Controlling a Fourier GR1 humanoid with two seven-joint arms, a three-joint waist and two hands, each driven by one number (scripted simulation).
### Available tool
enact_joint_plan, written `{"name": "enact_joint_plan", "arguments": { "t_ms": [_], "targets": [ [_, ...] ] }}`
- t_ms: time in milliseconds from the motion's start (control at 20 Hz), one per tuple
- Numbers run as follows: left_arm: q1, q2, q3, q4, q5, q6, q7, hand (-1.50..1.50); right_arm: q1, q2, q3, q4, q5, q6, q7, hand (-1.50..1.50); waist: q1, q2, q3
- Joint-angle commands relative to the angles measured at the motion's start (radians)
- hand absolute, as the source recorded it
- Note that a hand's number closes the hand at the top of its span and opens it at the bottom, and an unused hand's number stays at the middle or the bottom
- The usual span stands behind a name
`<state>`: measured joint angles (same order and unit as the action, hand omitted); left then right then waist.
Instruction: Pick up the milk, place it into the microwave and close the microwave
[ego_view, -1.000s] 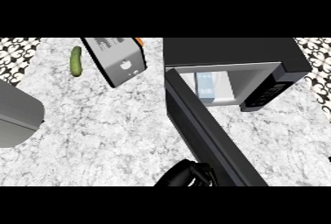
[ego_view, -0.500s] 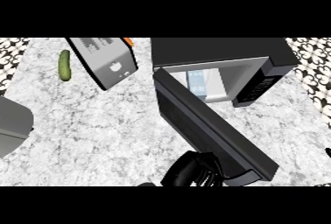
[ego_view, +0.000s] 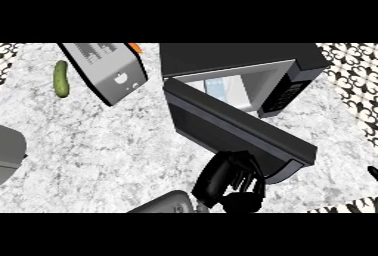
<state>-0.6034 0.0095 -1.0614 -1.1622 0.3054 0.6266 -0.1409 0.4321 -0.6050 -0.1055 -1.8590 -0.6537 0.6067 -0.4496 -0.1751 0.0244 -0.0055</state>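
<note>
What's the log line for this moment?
milk inside microwave | door half open | left hand at door's free edge | close pending

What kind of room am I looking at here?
Probably a kitchen: a microwave with its door partly open stands on a marbled counter, and a cucumber lies on it too.

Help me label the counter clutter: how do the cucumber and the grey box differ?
The cucumber is green, the grey box grey with a white mark. The cucumber is slim and rounded, the grey box broad and flat-faced. The grey box is much larger and nearer the microwave than the cucumber. Both rest on the marble counter, apart.
</note>
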Motion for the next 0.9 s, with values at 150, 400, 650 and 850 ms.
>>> {"name": "enact_joint_plan", "arguments": {
  "t_ms": [150,400,650,850],
  "targets": [
    [-0.140,-0.009,0.060,0.070,0.102,0.103,-0.029,1.50,0.002,-0.036,-0.015,-0.045,-0.066,0.012,0.036,-1.50,-0.037,0.010,0.000],
    [-0.235,-0.009,0.100,0.142,0.167,0.132,-0.038,1.50,0.011,-0.046,-0.025,-0.052,-0.100,0.027,0.040,-1.50,-0.063,0.016,0.003],
    [-0.318,-0.009,0.162,0.215,0.248,0.100,-0.058,1.50,-0.007,-0.070,-0.031,-0.069,-0.119,0.018,0.067,-1.50,-0.068,0.030,0.002],
    [-0.328,-0.009,0.179,0.257,0.305,0.092,-0.106,1.50,-0.023,-0.094,-0.051,-0.064,-0.156,0.007,0.088,-1.50,-0.063,0.038,0.001]
  ]
}}
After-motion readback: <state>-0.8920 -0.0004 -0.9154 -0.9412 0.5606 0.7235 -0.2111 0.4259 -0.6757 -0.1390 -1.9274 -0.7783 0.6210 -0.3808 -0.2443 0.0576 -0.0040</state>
